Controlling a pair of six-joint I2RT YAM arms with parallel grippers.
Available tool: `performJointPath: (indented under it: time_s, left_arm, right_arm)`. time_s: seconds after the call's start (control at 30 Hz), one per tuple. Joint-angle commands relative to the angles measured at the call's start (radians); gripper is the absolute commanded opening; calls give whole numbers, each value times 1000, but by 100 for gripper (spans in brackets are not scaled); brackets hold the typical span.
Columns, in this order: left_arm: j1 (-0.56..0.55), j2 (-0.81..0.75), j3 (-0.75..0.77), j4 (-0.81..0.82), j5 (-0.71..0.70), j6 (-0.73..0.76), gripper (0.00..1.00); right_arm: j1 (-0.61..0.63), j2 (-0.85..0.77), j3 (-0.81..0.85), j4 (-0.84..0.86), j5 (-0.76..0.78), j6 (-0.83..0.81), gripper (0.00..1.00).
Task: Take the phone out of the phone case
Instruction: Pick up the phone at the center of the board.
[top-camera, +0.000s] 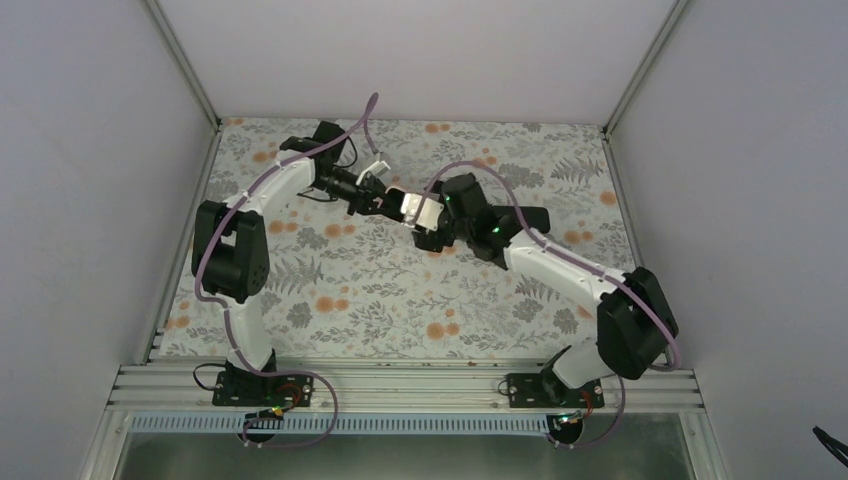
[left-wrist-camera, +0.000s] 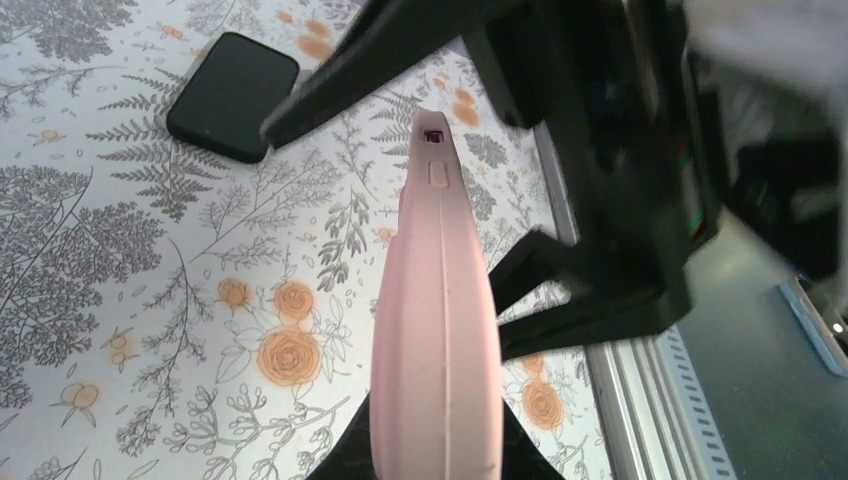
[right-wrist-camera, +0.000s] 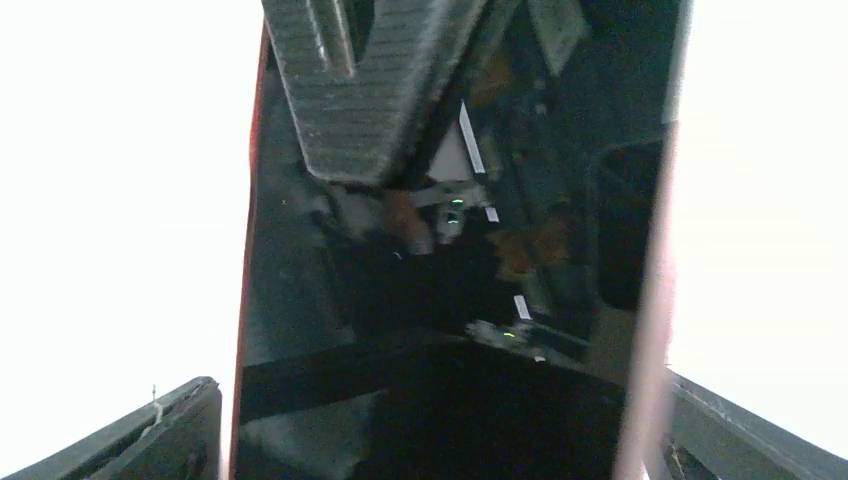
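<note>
Open tabletop (top-camera: 400, 300); left gripper (top-camera: 384, 203) pinches phone case (left-wrist-camera: 437, 330).

We find the far middle of the table (top-camera: 400, 300) blocked: the left gripper (top-camera: 388, 203) and the right gripper (top-camera: 430, 220) meet there with the phone case (top-camera: 413, 206) raised between them, and no gap shows among the three. Just right of them a black slab (top-camera: 538, 217) lies flat on the table. The left arm (top-camera: 235, 250) bows along the left edge; the right arm (top-camera: 565, 268) slants to the near right corner. Between the arms we see open floral surface across the near middle, and more along the back wall (top-camera: 420, 60) and in the far right corner. From the left wrist, bare table also shows beneath the phone case
</note>
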Motion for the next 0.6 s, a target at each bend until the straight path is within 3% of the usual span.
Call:
performJointPath:
  time_s: [0.0, 0.1, 0.23, 0.37, 0.57]
  left_arm:
    - [-4, -53, 1, -39, 1, 104, 2]
    - [-6, -116, -54, 5, -92, 124, 2]
    - [-15, -212, -121, 90, -224, 115, 2]
    - [-19, -283, -136, 95, -272, 132, 2]
    - [-21, -347, -168, 90, -293, 149, 2]
  right_arm:
    - [-130, -70, 129, -292, -320, 28, 100]
    - [-229, -66, 203, -502, -529, -27, 100]
    - [-290, -23, 287, -711, -632, -70, 100]
    - [-302, -18, 295, -763, -680, -70, 100]
    - [-311, -27, 257, -701, -720, -39, 100]
